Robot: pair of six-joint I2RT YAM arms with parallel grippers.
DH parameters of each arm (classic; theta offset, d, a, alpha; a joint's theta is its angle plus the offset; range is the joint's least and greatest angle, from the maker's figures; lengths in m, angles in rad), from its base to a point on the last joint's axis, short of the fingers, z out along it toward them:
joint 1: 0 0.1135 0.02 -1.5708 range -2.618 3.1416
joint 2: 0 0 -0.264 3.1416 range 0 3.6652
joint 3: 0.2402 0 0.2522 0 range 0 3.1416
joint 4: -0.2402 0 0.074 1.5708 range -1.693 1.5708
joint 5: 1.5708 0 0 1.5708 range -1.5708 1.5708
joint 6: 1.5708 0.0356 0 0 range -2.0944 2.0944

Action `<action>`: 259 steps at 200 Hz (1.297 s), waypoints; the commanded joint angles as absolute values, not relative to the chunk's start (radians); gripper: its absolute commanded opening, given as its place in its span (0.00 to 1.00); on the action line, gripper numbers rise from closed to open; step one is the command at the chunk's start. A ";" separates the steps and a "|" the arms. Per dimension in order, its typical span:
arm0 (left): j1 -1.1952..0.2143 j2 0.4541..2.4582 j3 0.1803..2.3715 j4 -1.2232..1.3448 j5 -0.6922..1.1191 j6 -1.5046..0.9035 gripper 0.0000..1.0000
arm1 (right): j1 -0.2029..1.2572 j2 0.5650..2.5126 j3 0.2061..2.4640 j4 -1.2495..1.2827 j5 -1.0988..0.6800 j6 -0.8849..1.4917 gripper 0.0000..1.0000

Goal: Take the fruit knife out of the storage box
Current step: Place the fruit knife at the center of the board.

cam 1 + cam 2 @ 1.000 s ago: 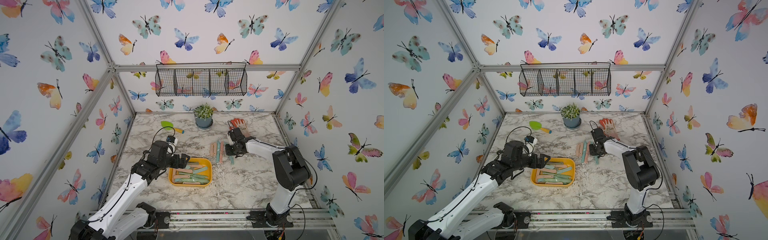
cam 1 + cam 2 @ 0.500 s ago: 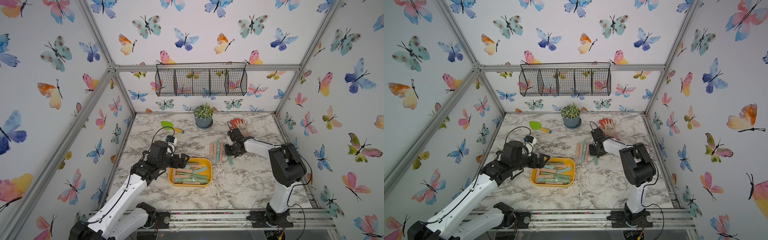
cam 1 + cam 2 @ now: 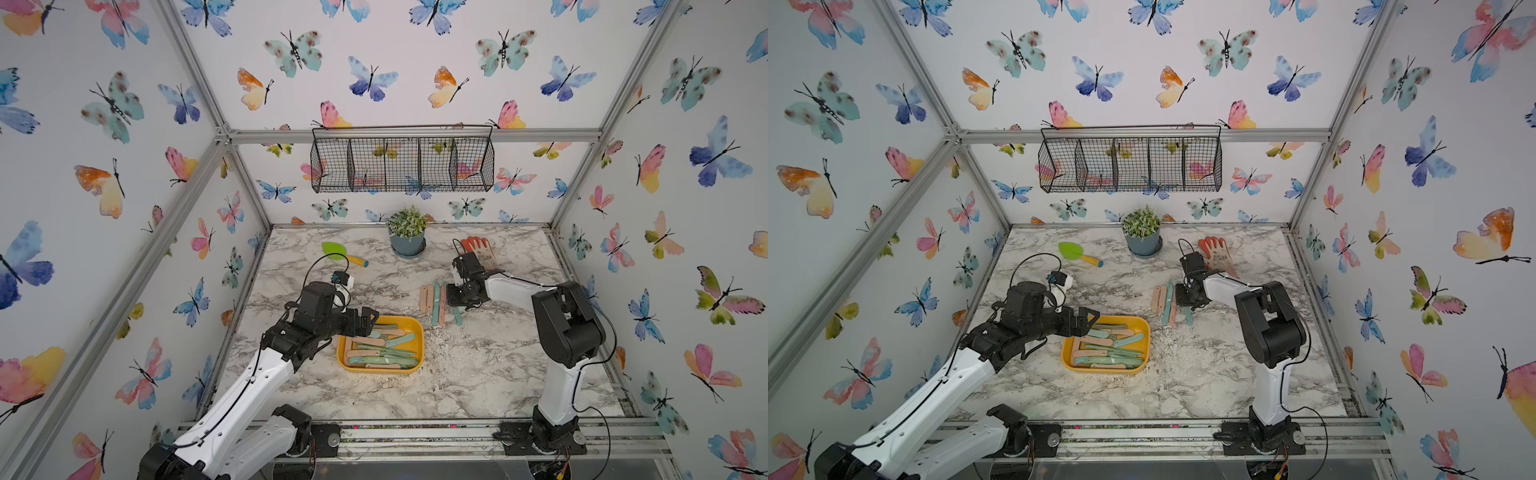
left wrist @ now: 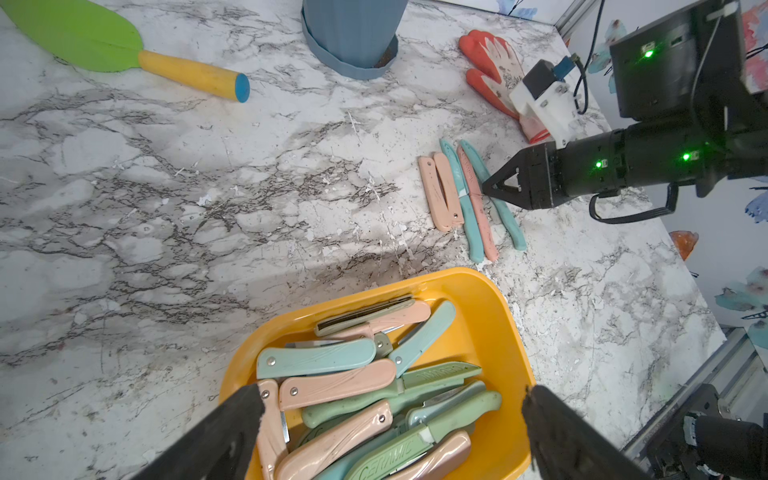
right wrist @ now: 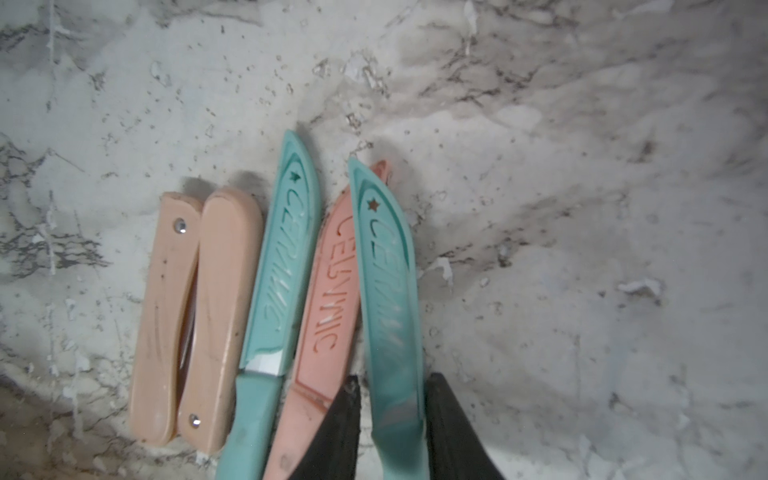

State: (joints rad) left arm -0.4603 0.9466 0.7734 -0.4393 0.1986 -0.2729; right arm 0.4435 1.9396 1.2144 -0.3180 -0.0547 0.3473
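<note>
The yellow-orange storage box (image 3: pixel 417 332) (image 3: pixel 1144 328) (image 4: pixel 490 316) sits mid-table and holds several fruit knives (image 4: pixel 353 386), folded and sheathed, in pink, teal and green. My left gripper (image 3: pixel 372 320) (image 4: pixel 392 399) hovers open over the box's left end, its fingers wide apart with nothing held. Behind and to the right of the box, several knives lie side by side on the marble. The rightmost, a teal sheathed knife (image 5: pixel 384 270) (image 3: pixel 457 316), rests on the table between the fingers of my right gripper (image 5: pixel 392 380) (image 3: pixel 451 293), which stand slightly apart from it.
A blue plant pot (image 3: pixel 407 241), a green trowel with a yellow handle (image 3: pixel 336 251) and an orange glove (image 3: pixel 482 247) lie along the back of the table. A black wire basket (image 3: pixel 401 164) hangs on the back wall. Metal frame rails edge the table.
The right gripper's fingers have parted a little around the teal knife, and that arm's elbow has shifted. The left arm has stayed put over the box.
</note>
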 commanded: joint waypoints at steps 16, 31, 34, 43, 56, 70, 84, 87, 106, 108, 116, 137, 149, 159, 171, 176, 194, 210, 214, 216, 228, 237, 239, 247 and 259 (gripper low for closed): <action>-0.463 0.933 0.779 -0.448 0.178 -0.265 0.98 | 0.436 1.975 1.226 -0.325 -0.063 0.359 0.33; -0.463 0.933 0.778 -0.448 0.178 -0.265 0.98 | 0.432 1.979 1.228 -0.322 -0.060 0.360 0.33; -0.465 0.933 0.778 -0.447 0.178 -0.265 0.98 | 0.431 1.980 1.227 -0.321 -0.060 0.361 0.32; -0.463 0.932 0.778 -0.448 0.177 -0.265 0.98 | 0.428 1.982 1.229 -0.319 -0.063 0.363 0.30; -0.465 0.930 0.778 -0.448 0.176 -0.265 0.98 | 0.426 1.982 1.230 -0.316 -0.063 0.366 0.29; -0.464 0.929 0.778 -0.448 0.175 -0.265 0.98 | 0.423 1.985 1.235 -0.316 -0.058 0.367 0.27; -0.464 0.925 0.778 -0.446 0.172 -0.267 0.98 | 0.421 1.985 1.239 -0.316 -0.060 0.366 0.25; -0.464 0.924 0.778 -0.446 0.172 -0.266 0.98 | 0.420 1.986 1.240 -0.316 -0.059 0.366 0.25; -0.464 0.923 0.778 -0.446 0.168 -0.267 0.98 | 0.419 1.992 1.246 -0.318 -0.063 0.366 0.22; -0.463 0.924 0.778 -0.446 0.168 -0.266 0.99 | 0.419 1.995 1.247 -0.318 -0.063 0.367 0.22; -0.464 0.922 0.778 -0.446 0.169 -0.267 0.98 | 0.419 1.997 1.247 -0.315 -0.067 0.368 0.22; -0.463 0.919 0.778 -0.446 0.166 -0.266 0.99 | 0.419 2.000 1.249 -0.310 -0.077 0.372 0.22; -0.463 0.920 0.778 -0.446 0.163 -0.267 0.98 | 0.419 2.003 1.250 -0.307 -0.082 0.375 0.22; -0.464 0.919 0.778 -0.446 0.163 -0.267 0.98 | 0.419 2.006 1.252 -0.308 -0.086 0.376 0.21; -0.463 0.917 0.778 -0.446 0.161 -0.267 0.98 | 0.419 2.011 1.254 -0.310 -0.090 0.376 0.21; -0.463 0.917 0.778 -0.446 0.161 -0.267 0.98 | 0.419 2.012 1.255 -0.309 -0.093 0.376 0.21; -0.463 0.915 0.778 -0.446 0.157 -0.267 0.98 | 0.419 2.017 1.256 -0.303 -0.106 0.377 0.21; -0.463 0.913 0.778 -0.446 0.152 -0.267 0.98 | 0.419 2.022 1.258 -0.301 -0.114 0.378 0.21; -0.464 0.911 0.778 -0.447 0.152 -0.268 0.98 | 0.419 2.023 1.258 -0.300 -0.114 0.379 0.21; -0.464 0.911 0.778 -0.446 0.152 -0.268 0.99 | 0.419 2.023 1.258 -0.300 -0.114 0.380 0.21; -0.463 0.911 0.778 -0.447 0.150 -0.268 0.98 | 0.419 2.025 1.259 -0.300 -0.114 0.380 0.21; -0.463 0.911 0.778 -0.447 0.149 -0.268 0.98 | 0.419 2.025 1.258 -0.300 -0.112 0.379 0.21; -0.464 0.911 0.778 -0.448 0.149 -0.268 0.98 | 0.419 2.025 1.258 -0.299 -0.111 0.379 0.21; -0.464 0.911 0.778 -0.448 0.149 -0.268 0.98 | 0.419 2.026 1.258 -0.301 -0.109 0.378 0.21; -0.463 0.911 0.778 -0.448 0.147 -0.268 0.98 | 0.419 2.025 1.255 -0.297 -0.113 0.379 0.21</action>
State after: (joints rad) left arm -0.4603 0.9283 0.7734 -0.4393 0.1646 -0.2729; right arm 0.4244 1.9827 1.2541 -0.2710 -0.0986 0.3721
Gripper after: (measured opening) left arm 0.985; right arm 0.207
